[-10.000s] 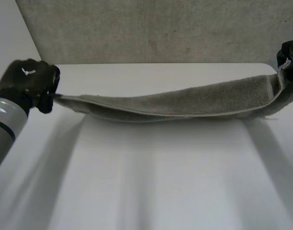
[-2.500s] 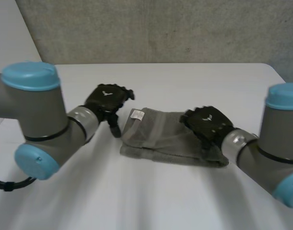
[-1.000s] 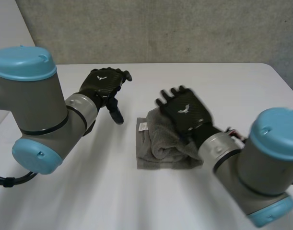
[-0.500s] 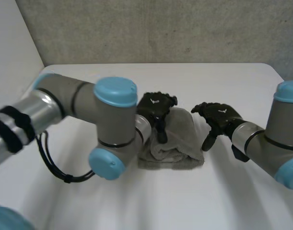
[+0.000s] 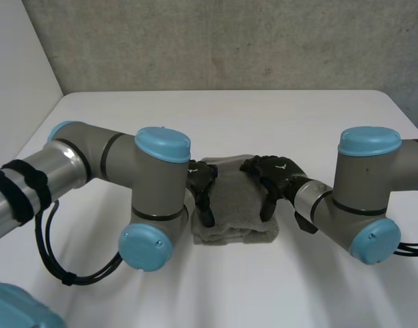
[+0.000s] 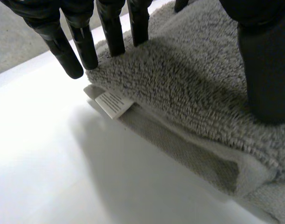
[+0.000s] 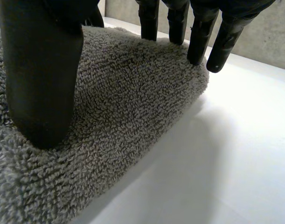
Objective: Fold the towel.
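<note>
Now both hands lie open on the folded towel (image 5: 234,208) at the centre of the frame — white table (image 5: 311,116), grey concrete wall (image 5: 229,41) across the top.
Left hand (image 5: 201,183) on the towel's left edge, right hand (image 5: 276,172) on its right edge; each presses straight, spread fingers into nubbly grey terry, grasping nothing. Beside the left hand's fingertips a white label (image 6: 113,103) pokes from the layered fold — a thick, rounded bundle.

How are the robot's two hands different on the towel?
The left hand sits on the towel's left side, the right hand on its right side. The left hand's fingertips are near the white label, the right hand's at a rounded fold. Both are black, fingers straight on the towel.
</note>
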`<move>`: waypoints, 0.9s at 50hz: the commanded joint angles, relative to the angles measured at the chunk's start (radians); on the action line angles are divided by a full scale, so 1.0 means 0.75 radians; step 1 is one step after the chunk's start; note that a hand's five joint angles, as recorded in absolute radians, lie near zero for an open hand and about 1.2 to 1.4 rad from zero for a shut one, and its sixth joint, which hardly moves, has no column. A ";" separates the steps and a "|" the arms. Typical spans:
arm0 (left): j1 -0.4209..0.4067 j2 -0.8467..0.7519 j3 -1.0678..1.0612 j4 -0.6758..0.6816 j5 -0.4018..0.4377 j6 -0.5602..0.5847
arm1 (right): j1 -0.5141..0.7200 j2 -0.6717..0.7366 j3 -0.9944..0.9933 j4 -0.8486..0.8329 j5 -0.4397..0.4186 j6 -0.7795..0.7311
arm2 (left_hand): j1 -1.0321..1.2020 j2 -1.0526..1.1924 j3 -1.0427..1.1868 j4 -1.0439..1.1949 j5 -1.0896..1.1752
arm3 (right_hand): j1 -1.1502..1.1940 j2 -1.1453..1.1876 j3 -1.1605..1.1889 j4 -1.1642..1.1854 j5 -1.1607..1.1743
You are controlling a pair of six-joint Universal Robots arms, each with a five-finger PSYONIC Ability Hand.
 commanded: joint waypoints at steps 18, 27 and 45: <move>0.053 0.424 -0.141 0.046 0.012 -0.004 | -0.002 -0.357 -0.017 0.082 0.204 -0.018 | -0.139 -0.132 -0.145 -0.191 -0.354 | -0.066 -0.083 -0.084 -0.098 -0.078; 0.137 0.670 -0.190 0.036 0.005 -0.008 | -0.008 -0.564 -0.027 0.082 0.387 -0.018 | -0.174 -0.168 -0.180 -0.226 -0.389 | -0.066 -0.083 -0.084 -0.098 -0.078; 0.205 0.687 -0.205 -0.063 -0.005 -0.074 | -0.018 -0.566 -0.034 0.102 0.409 -0.047 | -0.178 -0.172 -0.184 -0.230 -0.393 | -0.066 -0.083 -0.084 -0.098 -0.078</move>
